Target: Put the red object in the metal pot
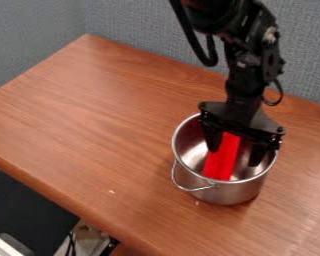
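A wooden desk against a grey wall, seen from above.

We look down on a reddish-brown wooden desk [83,110] with visible grain and a soft sheen from even, diffuse light; its surface stretches away left of the fingers and toward us. Behind the fingers we see a blue-grey textured wall [43,30] running along the desk's far edge. Below the desk's near edge, at the lower left, we make out dark floor [23,215] and some pale clutter [89,242] we cannot identify.

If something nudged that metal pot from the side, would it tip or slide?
The metal pot looks wide with straight sides, so probably it slides on the smooth wooden table rather than tipping. The red block leaning inside might rattle or shift.
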Motion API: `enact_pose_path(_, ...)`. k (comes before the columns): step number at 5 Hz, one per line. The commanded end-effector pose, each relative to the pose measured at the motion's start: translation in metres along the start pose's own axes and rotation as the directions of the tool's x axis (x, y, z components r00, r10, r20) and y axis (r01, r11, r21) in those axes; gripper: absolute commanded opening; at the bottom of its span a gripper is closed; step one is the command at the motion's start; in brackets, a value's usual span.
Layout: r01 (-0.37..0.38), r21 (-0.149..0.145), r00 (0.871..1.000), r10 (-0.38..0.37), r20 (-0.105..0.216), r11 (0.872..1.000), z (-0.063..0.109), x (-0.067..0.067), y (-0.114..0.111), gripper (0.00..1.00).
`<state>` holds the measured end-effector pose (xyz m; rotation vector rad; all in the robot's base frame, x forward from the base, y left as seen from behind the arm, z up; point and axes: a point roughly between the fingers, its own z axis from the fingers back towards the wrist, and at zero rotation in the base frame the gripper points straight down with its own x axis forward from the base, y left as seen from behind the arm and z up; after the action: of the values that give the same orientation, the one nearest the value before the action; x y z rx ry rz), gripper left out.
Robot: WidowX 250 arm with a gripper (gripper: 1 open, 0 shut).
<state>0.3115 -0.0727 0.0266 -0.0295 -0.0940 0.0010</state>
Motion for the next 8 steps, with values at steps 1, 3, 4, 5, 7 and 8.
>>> enact_pose_path(1,-0.092,0.017,0.996,0.092,0.013,0.996,0.008,0.005,0.023,1.0)
enact_pose_path(3,-0.254,0.07,0.967,0.255,0.005,0.965,0.016,0.004,0.064,1.0)
enact_pose_path(4,-0.209,0.083,0.978,0.21,-0.007,0.974,0.023,0.002,0.073,0.0)
enact_pose_path(5,-0.164,0.091,0.986,0.166,-0.017,0.982,0.031,0.0,0.083,0.0)
enact_pose_path(7,-0.162,0.146,0.986,0.166,-0.016,0.976,0.002,-0.014,0.095,0.0)
enact_pose_path(8,-0.085,0.187,0.996,0.089,-0.011,0.979,-0.008,-0.009,0.09,0.0)
